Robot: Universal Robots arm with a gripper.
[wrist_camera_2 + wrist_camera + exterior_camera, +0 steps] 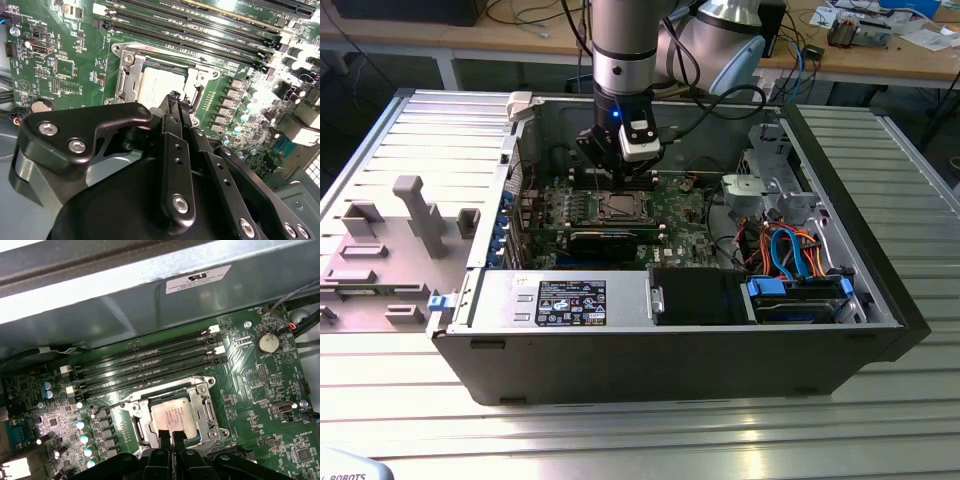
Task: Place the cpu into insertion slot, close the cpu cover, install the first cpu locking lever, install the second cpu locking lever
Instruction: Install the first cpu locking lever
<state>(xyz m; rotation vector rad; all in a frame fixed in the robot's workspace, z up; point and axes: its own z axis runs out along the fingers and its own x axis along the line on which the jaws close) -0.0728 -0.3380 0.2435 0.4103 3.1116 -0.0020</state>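
The cpu (171, 414) lies flat in the slot (145, 432) on the motherboard (260, 390), its silver top showing through the window of the cover (204, 407), which appears already folded down around it. In the second wrist view the same chip (156, 85) sits square inside the frame (124, 75), so seating seems done and the cover looks lowered, though whether it is fully pressed flat is hard to judge.

The end effector (172, 436) hangs just over the socket with its two fingertips (164, 436) brought together, pinched with nothing visible between them. In the second wrist view its narrowed tip (174, 98) touches or nearly touches the cover's edge beside the chip. Fingers drawn together like this make one slim probe, which suits pushing a thin lever or plate rather than grasping.

A thin wire lever (112, 404) runs along one side of the socket and looks not yet hooked down.

In the exterior view the arm (620, 60) reaches straight down into the open case (670, 350), which lies on the ribbed table (620, 440), so the board faces up.
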